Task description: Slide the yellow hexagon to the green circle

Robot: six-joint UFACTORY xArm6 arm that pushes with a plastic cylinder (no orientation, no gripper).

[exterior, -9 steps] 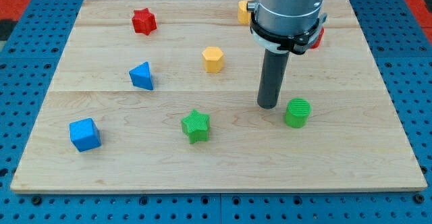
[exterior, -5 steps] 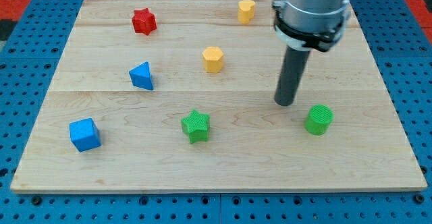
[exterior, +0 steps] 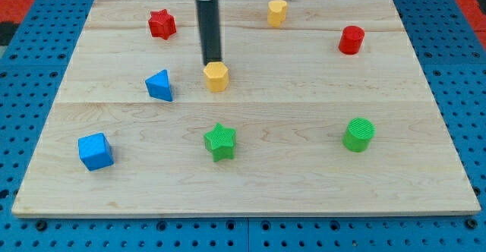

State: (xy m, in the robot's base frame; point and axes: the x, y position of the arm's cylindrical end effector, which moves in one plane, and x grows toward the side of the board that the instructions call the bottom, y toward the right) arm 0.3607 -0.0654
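Note:
The yellow hexagon (exterior: 216,77) sits left of the board's middle. My tip (exterior: 213,61) stands right at its upper edge, touching or nearly touching it. The green circle (exterior: 358,134), a short ribbed cylinder, stands at the lower right, far to the right of the hexagon and below it.
A blue triangle (exterior: 159,85) lies just left of the hexagon. A green star (exterior: 221,142) lies below it. A blue cube (exterior: 96,151) is at the lower left, a red star (exterior: 161,24) at the upper left, another yellow block (exterior: 277,12) at the top, a red cylinder (exterior: 351,39) at the upper right.
My tip has swung from beside the green circle to the upper left, above the hexagon. The hexagon has shifted left and down. The green circle moved right earlier and now rests.

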